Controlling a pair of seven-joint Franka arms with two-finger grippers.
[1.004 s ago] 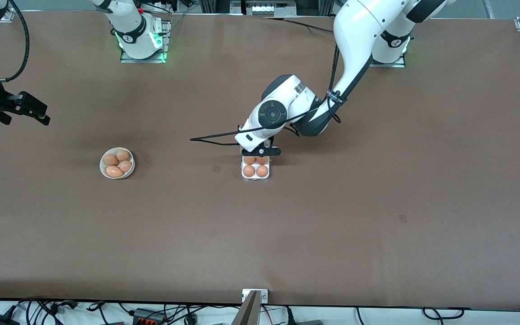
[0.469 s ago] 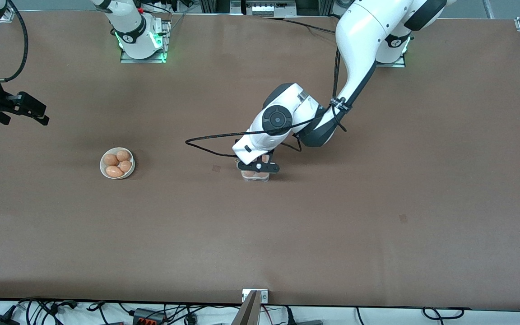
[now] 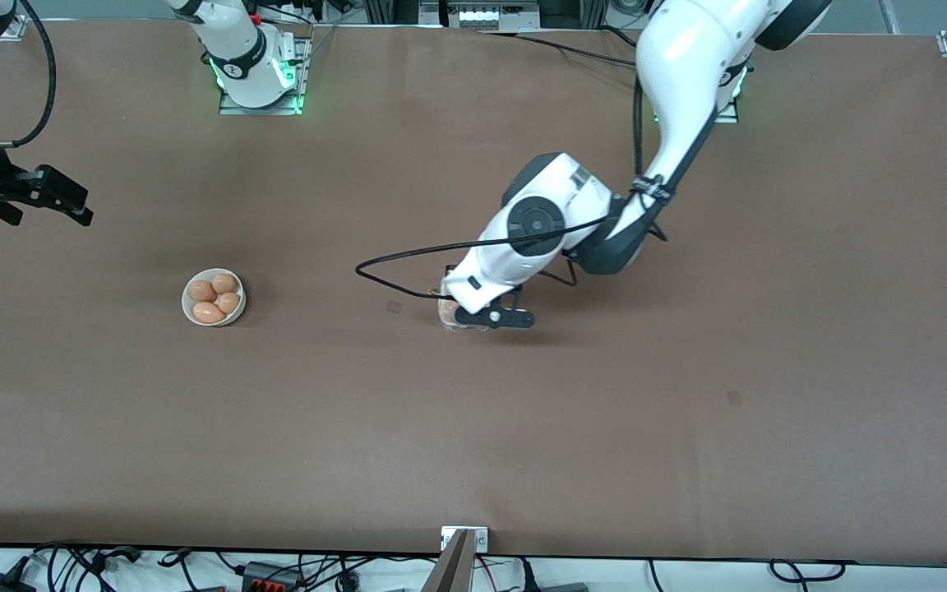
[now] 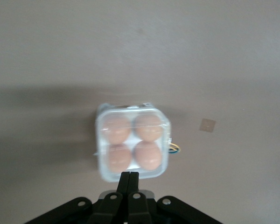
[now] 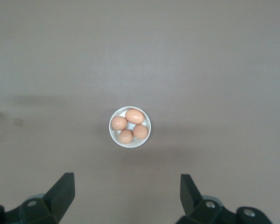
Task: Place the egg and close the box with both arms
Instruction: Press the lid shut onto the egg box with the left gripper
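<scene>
The box (image 4: 132, 142) sits mid-table with its clear lid down over several tan eggs (image 4: 148, 127), one in each cell. My left gripper (image 4: 129, 176) is shut with nothing between its fingers, its tips over the rim of the lid. In the front view the left hand and left gripper (image 3: 491, 318) cover most of the box (image 3: 448, 314). My right gripper (image 5: 126, 182) hangs open and empty high over the table, toward the right arm's end, and shows at the front view's edge as the right gripper (image 3: 50, 212).
A round white bowl (image 3: 187, 306) holding several more eggs stands toward the right arm's end, level with the box. It also shows below the right wrist camera as the bowl (image 5: 114, 134). A black cable (image 3: 391, 284) loops from the left hand just above the table.
The left hand has swept over the box toward the front camera. The eggs, which showed uncovered in the open box, now lie under the lid and the hand. The right arm has stayed put.
</scene>
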